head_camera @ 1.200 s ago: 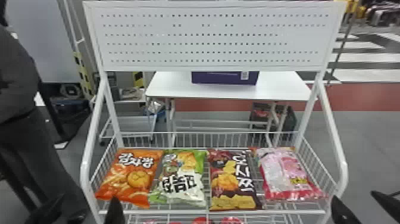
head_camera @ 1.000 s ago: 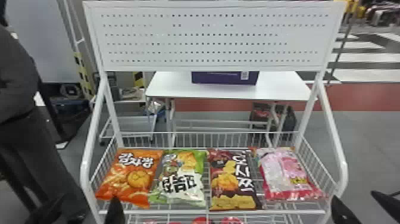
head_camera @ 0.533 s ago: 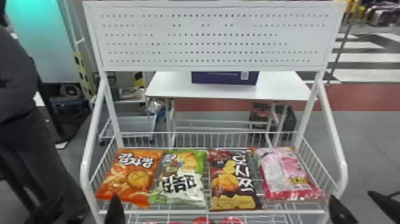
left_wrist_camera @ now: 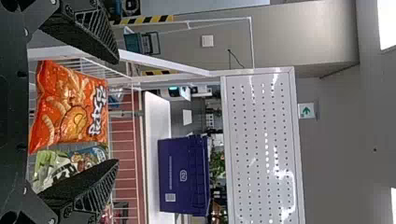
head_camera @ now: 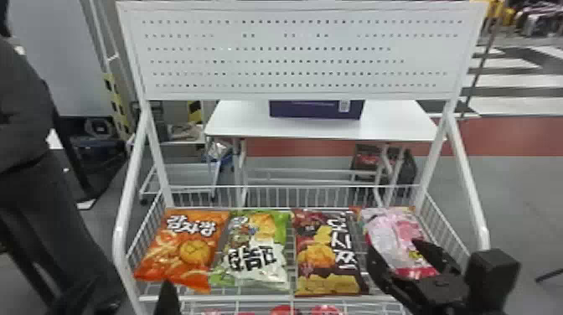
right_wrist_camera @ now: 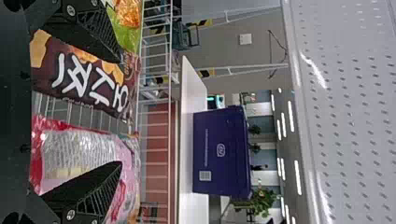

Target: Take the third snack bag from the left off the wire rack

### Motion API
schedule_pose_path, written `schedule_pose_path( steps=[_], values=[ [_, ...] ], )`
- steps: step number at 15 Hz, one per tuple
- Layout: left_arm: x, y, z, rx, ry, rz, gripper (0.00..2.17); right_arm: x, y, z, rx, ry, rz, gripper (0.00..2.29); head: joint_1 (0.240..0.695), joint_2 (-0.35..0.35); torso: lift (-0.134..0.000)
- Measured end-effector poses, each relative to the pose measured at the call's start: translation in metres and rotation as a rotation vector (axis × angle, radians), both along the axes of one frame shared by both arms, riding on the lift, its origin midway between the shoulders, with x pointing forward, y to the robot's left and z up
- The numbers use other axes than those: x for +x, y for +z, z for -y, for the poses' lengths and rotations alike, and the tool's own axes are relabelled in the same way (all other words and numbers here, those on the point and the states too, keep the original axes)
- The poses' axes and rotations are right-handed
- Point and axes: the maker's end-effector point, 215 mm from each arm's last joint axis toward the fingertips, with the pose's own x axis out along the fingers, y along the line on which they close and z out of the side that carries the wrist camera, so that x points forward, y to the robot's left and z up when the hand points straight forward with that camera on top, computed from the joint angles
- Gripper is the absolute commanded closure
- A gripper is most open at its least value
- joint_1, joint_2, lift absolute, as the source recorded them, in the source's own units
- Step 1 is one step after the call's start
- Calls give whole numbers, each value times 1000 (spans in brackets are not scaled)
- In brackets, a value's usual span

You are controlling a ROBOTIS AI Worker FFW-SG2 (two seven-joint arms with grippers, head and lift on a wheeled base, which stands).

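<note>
While the right pincer (head_camera: 398, 254) hangs with its two flat black fingers spread apart at the front right of the white wire rack (head_camera: 124, 209), over the near end of the pink snack bag (head_camera: 389, 234), the dark maroon snack bag with yellow chips (head_camera: 326, 251) lies flat just beside it, third of four bags from the left. The left pincer (left_wrist_camera: 112, 109), fingers also spread and holding nothing, sits low at the rack's front left, near the orange snack bag (head_camera: 184, 247) and the green-and-white snack bag (head_camera: 255, 251). Behind the rack stands a white counter (head_camera: 318, 125) bearing a dark blue box (head_camera: 316, 109).
</note>
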Motion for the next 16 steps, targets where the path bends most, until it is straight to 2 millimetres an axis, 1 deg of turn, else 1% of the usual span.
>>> schedule_pose_path(
  steps=[1,2,3,4,6,7,9,10,11,12,13,14,16],
  values=[
    [0,-1,0,2,-1,-2,137,15,-11,-17,-5,20,-31,117,499,0,0],
    [-1,0,-1,4,-1,-2,137,26,-20,-32,-13,38,-54,117,499,0,0],
    [-1,0,-1,5,-2,-1,137,36,-30,-46,-23,58,-82,120,499,0,0],
    [-1,1,-1,6,-1,-1,137,42,-41,-57,-33,73,-109,120,499,0,0],
    [-2,2,-2,6,0,2,137,50,-61,-78,-57,121,-169,130,499,0,0],
    [-2,2,-3,6,0,2,137,51,-71,-85,-70,136,-197,157,499,0,0],
    [-2,2,-3,6,1,2,137,50,-86,-91,-90,150,-244,286,499,0,0],
    [-2,2,-3,6,1,2,137,48,-94,-93,-101,162,-277,461,499,0,0],
    [-2,2,-3,5,0,2,137,47,-100,-94,-108,171,-302,778,499,0,0],
    [-2,2,-3,5,0,2,137,45,-105,-95,-112,179,-320,1369,499,0,0],
    [-2,1,-3,6,0,1,137,43,-108,-95,-115,183,-331,2010,499,0,0],
    [-2,1,-3,5,1,1,137,41,-109,-95,-117,183,-335,2202,499,0,0],
    [-2,2,-3,5,2,2,137,39,-107,-94,-121,184,-326,2240,499,0,0]
  ],
)
